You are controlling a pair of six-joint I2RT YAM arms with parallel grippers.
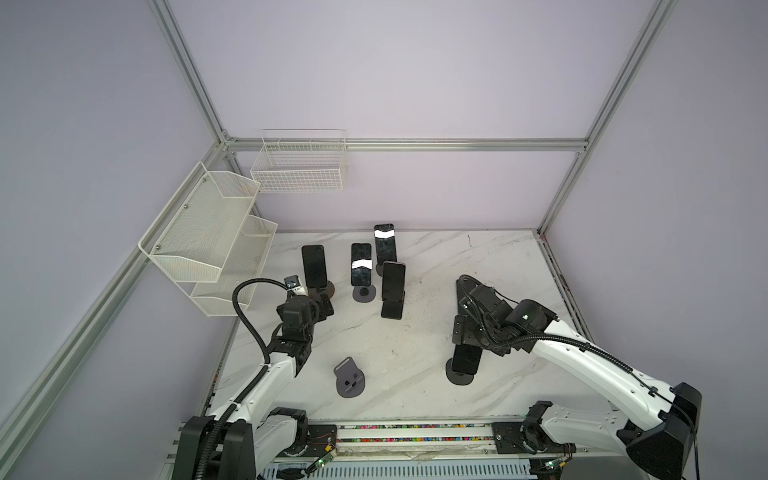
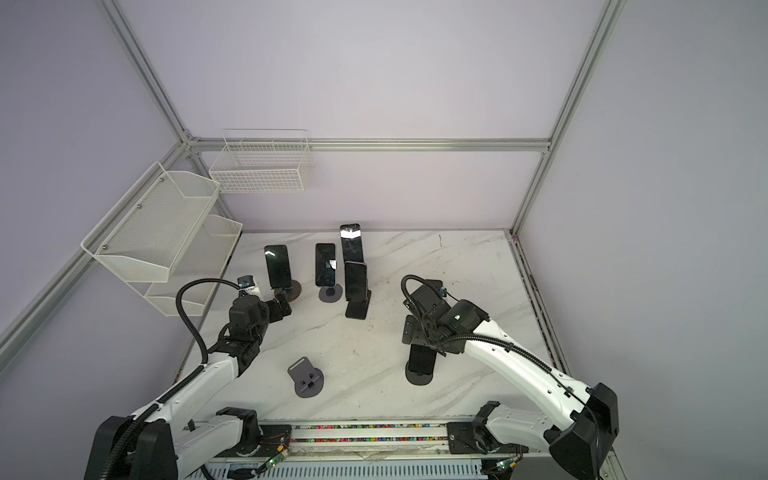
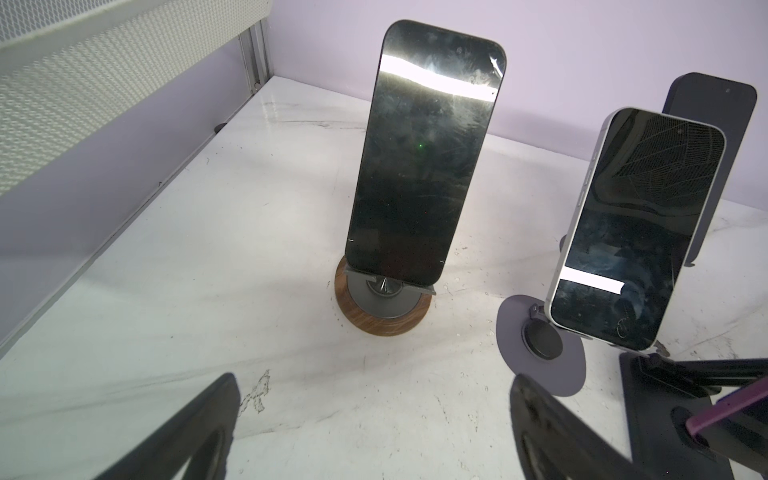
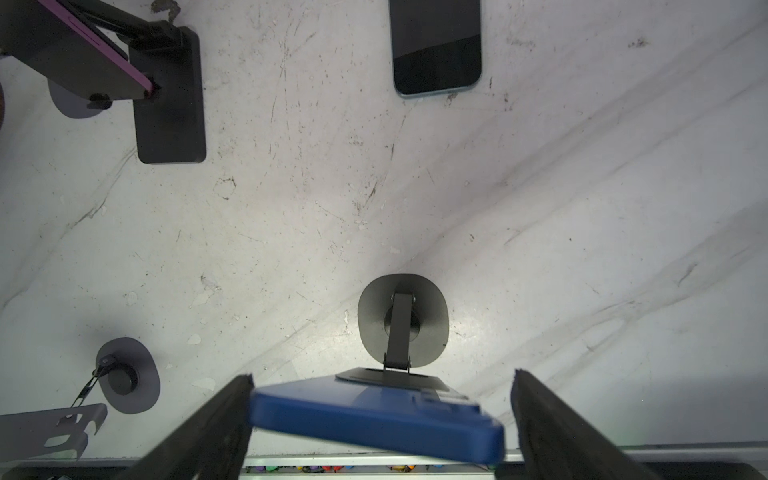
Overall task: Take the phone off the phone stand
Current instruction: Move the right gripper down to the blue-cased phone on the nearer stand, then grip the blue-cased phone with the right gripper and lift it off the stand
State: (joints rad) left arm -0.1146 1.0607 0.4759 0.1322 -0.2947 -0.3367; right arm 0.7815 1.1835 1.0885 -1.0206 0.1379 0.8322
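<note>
marble table [image 1: 415,345] underneath everything, mesh shelf [image 1: 199,232] and wire basket [image 1: 299,170] up on the walls, neither in play. both arms are in.

right side first: the right gripper [image 4: 382,376] is released, jaws spread wide, straddling the blue phone [image 4: 374,419], which sits tilted on the plate of its black round stand [image 4: 428,316] near the table's front right. one finger is just beside the phone's edge, contact or not i cannot tell, and the other stands clear. nothing grasped.

over on the left, the left gripper [image 3: 374,386] is wide open too, low over the table and facing the dark phone [image 3: 419,166] propped on the wood-ringed stand [image 3: 382,324], apart from it, holding nothing.

three more phones are on stands behind, and one empty stand [image 1: 349,378] is at the front. a phone [image 4: 436,45] lies flat on the marble.

my read: this is the approach, pre-grasp, with the right arm closest to a pick. next it calls for squeezing onto the blue phone's long edges, squarely, then lifting up and away off the ledge without dragging the light stand along. an off-centre pinch could twist the phone out.
</note>
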